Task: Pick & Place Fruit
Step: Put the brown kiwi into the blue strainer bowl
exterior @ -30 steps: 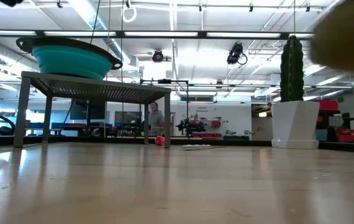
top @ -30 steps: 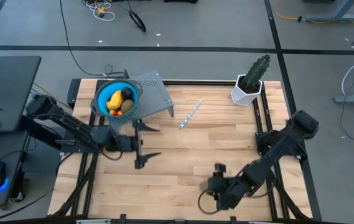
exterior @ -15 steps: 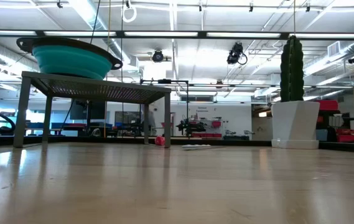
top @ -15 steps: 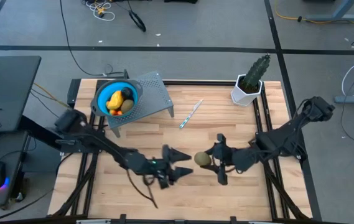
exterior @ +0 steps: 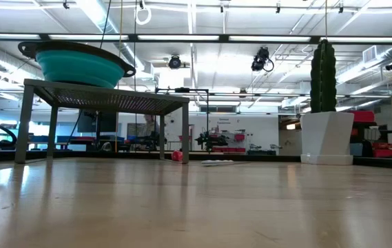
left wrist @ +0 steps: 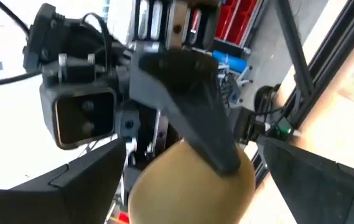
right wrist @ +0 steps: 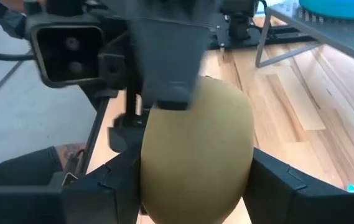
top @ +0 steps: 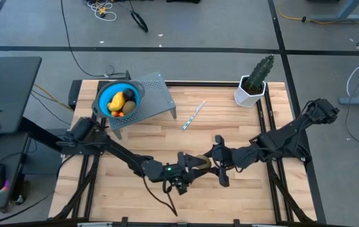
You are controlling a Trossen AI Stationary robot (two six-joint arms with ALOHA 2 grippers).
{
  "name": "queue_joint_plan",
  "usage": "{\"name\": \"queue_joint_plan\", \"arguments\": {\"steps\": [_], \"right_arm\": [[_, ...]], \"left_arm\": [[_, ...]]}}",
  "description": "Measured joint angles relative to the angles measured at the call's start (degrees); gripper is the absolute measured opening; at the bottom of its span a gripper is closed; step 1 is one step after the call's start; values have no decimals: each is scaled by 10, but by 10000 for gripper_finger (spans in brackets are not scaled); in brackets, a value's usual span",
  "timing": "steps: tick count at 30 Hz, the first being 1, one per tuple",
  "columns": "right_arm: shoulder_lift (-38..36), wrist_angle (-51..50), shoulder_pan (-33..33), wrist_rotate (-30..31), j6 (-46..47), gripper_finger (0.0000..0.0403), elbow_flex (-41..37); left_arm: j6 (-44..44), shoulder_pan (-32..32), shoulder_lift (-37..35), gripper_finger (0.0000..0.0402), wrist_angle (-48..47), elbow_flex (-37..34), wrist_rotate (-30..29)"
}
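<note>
The wooden table (top: 166,135) carries a grey perforated stand (top: 154,98) at its far left corner, a white pot (top: 249,93) with a cactus (top: 260,70) at its far right corner, and a thin pale stick (top: 193,115) lying flat between them, nearer the far edge.

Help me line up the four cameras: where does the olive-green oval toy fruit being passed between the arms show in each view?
High view: olive-green oval toy fruit at table centre, between left gripper and right gripper.
Low view: not in it.
Left wrist view: bottom centre, under a dark finger.
Right wrist view: centre.
Shared landmark: blue bowl, also in low view and right wrist view.
</note>
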Motion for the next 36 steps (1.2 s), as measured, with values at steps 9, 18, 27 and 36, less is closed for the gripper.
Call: {"name": "queue_joint_plan", "arguments": {"steps": [9, 18, 27, 36], "right_arm": [[0, 8, -5, -30, -9, 224, 0], [0, 9, -6, -11, 3, 225, 0], [0, 13, -6, -12, 3, 225, 0], [0, 16, -6, -25, 3, 225, 0]], "left_arm": [[-9, 9, 0, 389, -20, 0, 7], [-4, 9, 0, 383, -7, 0, 25], [1, 9, 0, 318, 2, 0, 34], [7, 9, -1, 284, 1, 0, 38]]}}
